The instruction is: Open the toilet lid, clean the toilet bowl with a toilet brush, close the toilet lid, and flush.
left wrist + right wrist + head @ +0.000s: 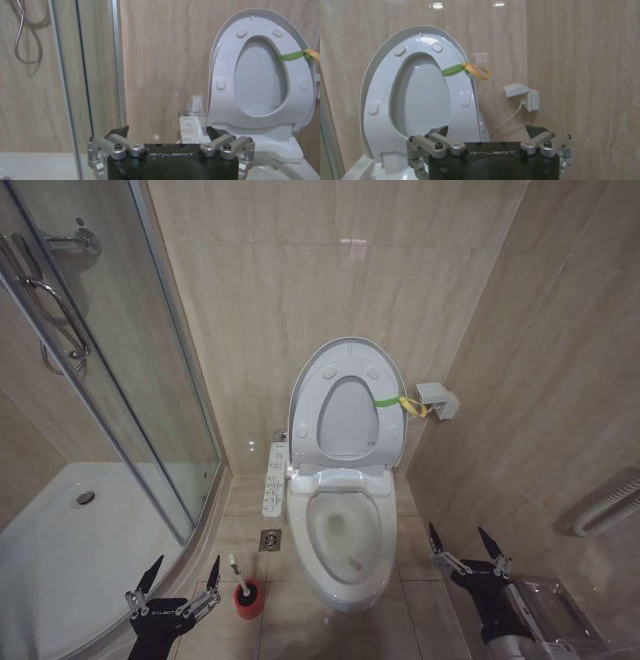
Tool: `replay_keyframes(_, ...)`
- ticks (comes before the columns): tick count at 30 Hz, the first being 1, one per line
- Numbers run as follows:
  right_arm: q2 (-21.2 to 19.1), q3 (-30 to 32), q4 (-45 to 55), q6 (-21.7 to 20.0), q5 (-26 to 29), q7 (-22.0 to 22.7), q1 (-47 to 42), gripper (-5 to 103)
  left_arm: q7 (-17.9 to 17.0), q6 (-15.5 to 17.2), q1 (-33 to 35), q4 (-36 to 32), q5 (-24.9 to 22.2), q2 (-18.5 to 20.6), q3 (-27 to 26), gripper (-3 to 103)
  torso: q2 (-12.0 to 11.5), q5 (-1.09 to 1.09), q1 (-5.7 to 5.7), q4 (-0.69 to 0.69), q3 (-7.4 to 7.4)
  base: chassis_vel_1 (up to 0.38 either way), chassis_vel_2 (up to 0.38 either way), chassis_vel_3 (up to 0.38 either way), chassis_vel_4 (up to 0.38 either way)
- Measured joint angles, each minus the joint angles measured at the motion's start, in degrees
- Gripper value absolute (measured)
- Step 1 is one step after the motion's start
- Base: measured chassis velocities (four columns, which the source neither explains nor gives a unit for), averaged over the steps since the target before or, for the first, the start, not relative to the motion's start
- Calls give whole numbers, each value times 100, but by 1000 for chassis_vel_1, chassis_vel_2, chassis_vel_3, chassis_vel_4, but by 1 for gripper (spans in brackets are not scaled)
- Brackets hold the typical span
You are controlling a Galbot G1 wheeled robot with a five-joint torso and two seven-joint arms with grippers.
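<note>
The toilet lid [348, 420] stands upright against the back wall with the white seat ring [345, 360] raised in front of it. A yellow-green strap [395, 401] hangs at its right edge. Below, the toilet bowl [345, 530] lies uncovered. The toilet brush [238, 572] stands in its red cup [247, 598] on the floor, left of the bowl. My left gripper [186, 565] is open and empty, low and just left of the brush. My right gripper [457, 532] is open and empty, right of the bowl. The wrist views face the raised lid [260, 75] [422, 97] past each open gripper [166, 130] [487, 129].
A curved glass shower enclosure [120, 380] and white shower tray [80, 550] fill the left side. A control panel [273, 478] sits on the toilet's left side, above a floor drain [271, 539]. A wall socket [437, 400] and a tiled side wall stand close on the right.
</note>
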Motion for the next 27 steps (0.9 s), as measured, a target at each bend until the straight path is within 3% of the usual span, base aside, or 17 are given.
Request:
replay_keyframes(15, 443, -46, 21, 53, -204, 57, -129, 100, 0, 0, 0, 0, 0, 0, 0, 100, 0, -1, 0, 0, 0, 0, 0, 0, 0)
replay_keyframes(27, 452, -74, -13, 147, -374, 25, -125, 100, 0, 0, 0, 0, 0, 0, 0, 100, 0, 0, 0, 0, 0, 0, 0, 0, 0)
